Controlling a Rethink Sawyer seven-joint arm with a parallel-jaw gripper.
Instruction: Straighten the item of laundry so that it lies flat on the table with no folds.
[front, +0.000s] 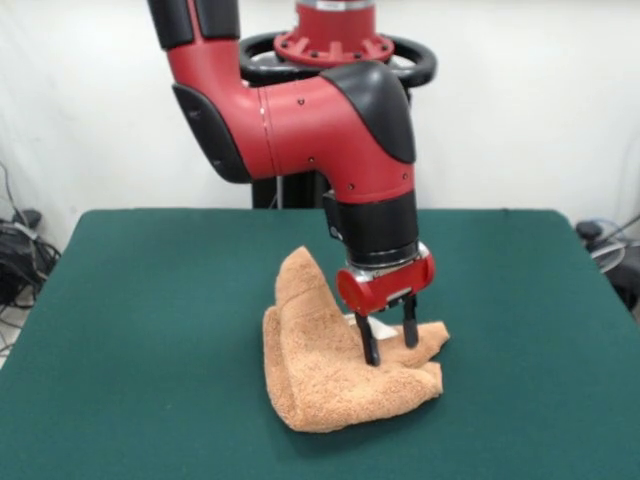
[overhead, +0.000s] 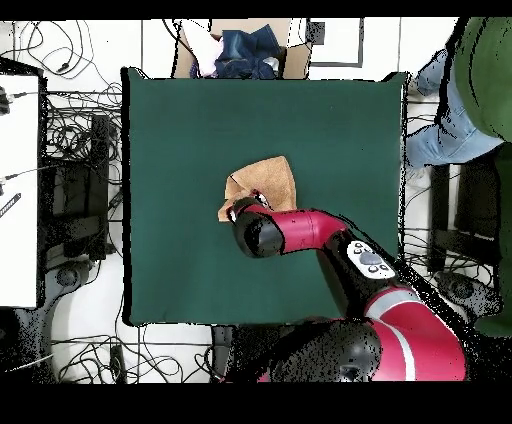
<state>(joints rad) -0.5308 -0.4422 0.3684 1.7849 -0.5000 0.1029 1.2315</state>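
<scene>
Towel (front: 335, 375) sits bunched and folded near the middle of the table (front: 150, 300). Gripper (front: 389, 345) stands fully open, its tips down in the upper folds; nothing grasped. You want one layer only, pulled outward low and slow.

Cables (overhead: 70, 160) are seen lying tangled on the floor beside one side of the green surface in the overhead view, with more cables (overhead: 100, 345) trailing near its corner. A white bench (overhead: 18, 190) is occupying the picture's left edge. A dark blue bundle (overhead: 248, 52) is sitting in a cardboard box (overhead: 190, 55) at the top. A person (overhead: 470, 90) in green and blue clothing is seen at the upper right. A white wall (front: 530, 100) is showing behind in the front view.
</scene>
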